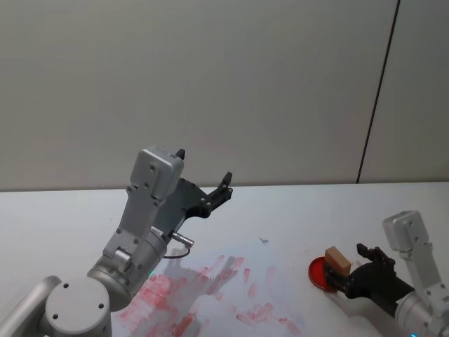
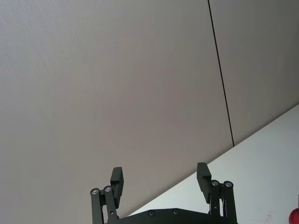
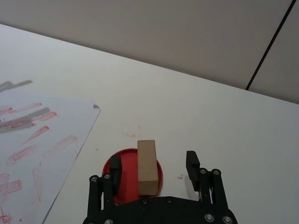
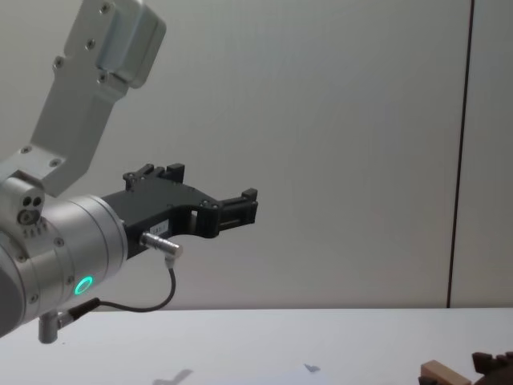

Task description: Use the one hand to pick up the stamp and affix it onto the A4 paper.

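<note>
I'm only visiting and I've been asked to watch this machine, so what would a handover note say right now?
Right gripper: open, with a finger on either side of the stamp and not touching it.
Left gripper: open, raised above the table, idle.
Stamp: upright on the red ink pad, to the right of the A4 paper.
Done: right gripper lined up. The paper already carries many red prints.
Left: close on the stamp, lift it, carry it to the paper and press down.

Stamp (image 3: 147,165) upright on red pad (image 3: 130,161) — A4 paper (image 3: 46,135) flat, red-smeared.
</note>
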